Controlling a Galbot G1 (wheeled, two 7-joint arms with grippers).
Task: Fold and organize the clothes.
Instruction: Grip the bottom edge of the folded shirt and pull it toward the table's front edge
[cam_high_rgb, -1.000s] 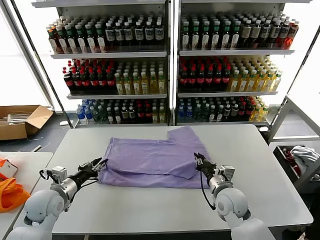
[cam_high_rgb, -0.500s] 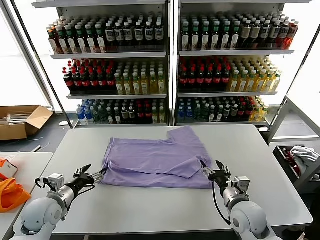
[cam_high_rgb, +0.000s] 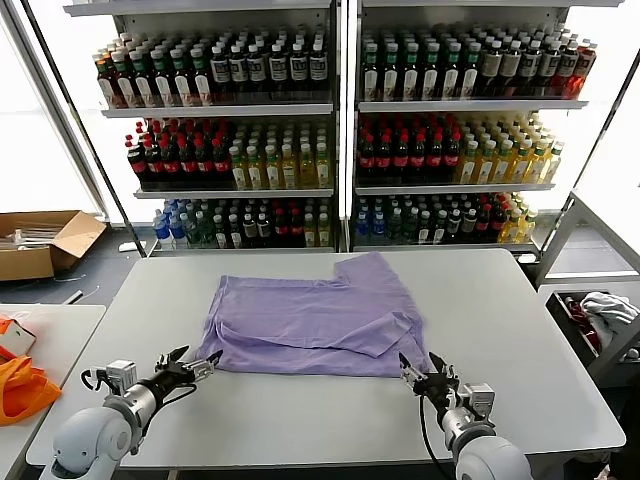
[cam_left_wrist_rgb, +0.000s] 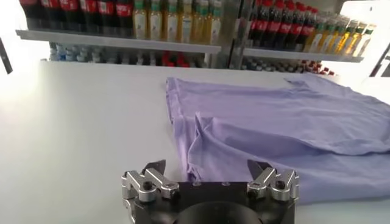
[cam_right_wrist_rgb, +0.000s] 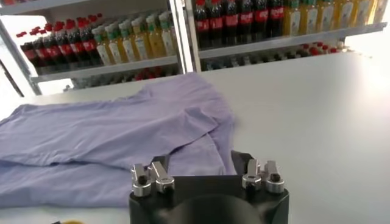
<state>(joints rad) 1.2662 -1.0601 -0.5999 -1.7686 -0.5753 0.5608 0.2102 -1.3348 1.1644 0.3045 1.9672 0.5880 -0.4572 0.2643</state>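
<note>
The clothes are one lavender T-shirt (cam_high_rgb: 310, 320) lying partly folded on the grey table (cam_high_rgb: 520, 330), with a sleeve pointing toward the back right. My left gripper (cam_high_rgb: 193, 358) hovers just off the shirt's front left corner, open and empty. In the left wrist view the left gripper (cam_left_wrist_rgb: 207, 167) has its jaws spread wide, and the shirt (cam_left_wrist_rgb: 274, 128) lies just beyond them. My right gripper (cam_high_rgb: 422, 362) sits just in front of the shirt's front right corner. In its own view the right gripper (cam_right_wrist_rgb: 201, 161) has its jaws apart with nothing between them, short of the shirt (cam_right_wrist_rgb: 109, 134).
Tall shelves of bottles (cam_high_rgb: 340, 110) stand behind the table. A cardboard box (cam_high_rgb: 40, 240) is on the floor at far left. Orange fabric (cam_high_rgb: 20, 385) lies on a side table to the left. A white-and-red cloth heap (cam_high_rgb: 605, 310) fills a bin at right.
Both grippers have let go of the ends of the shirt's folded-over layer, opened, and drawn back toward the table's near edge. The shirt's front edge still rests flat on the table.
</note>
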